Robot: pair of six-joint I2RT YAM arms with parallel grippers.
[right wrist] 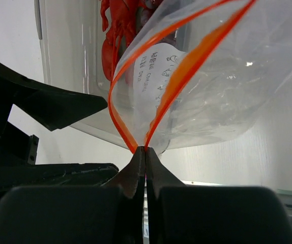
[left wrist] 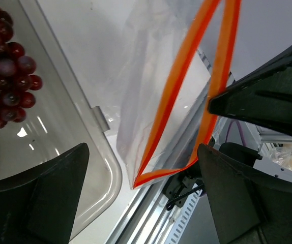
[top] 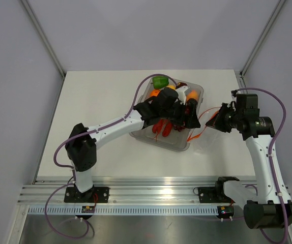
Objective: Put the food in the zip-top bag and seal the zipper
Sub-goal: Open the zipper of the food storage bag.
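1. Right pincer (right wrist: 145, 155) is clamped shut on one end of the thin red-orange zipper strip (right wrist: 158, 109), at the point where its two lips meet. It holds the small clear crinkly plastic zip-top bag (right wrist: 227, 96) up above the white worktop (top: 95, 112).
2. The bag's mouth gapes a little, with the lips apart. No food shows inside. The bag hangs just beside a corner of the large clear-grey rectangular plastic tray (left wrist: 70, 81).
3. The left pincer (left wrist: 141, 152) is spread open and empty. It hovers over that tray corner, looking toward the bag's mouth.
4. The food lies in the tray: purple toy grapes (left wrist: 6, 76), a red toy lobster (right wrist: 118, 30) and, at the far end, a green toy pepper (top: 160, 81).
5. The step in hand looks like gripping the bag's free lip with the left pincer, to open the mouth. To do it well, the right grip should hold firm with the mouth turned toward the tray. The left should take only the free lip and draw it away from the other.
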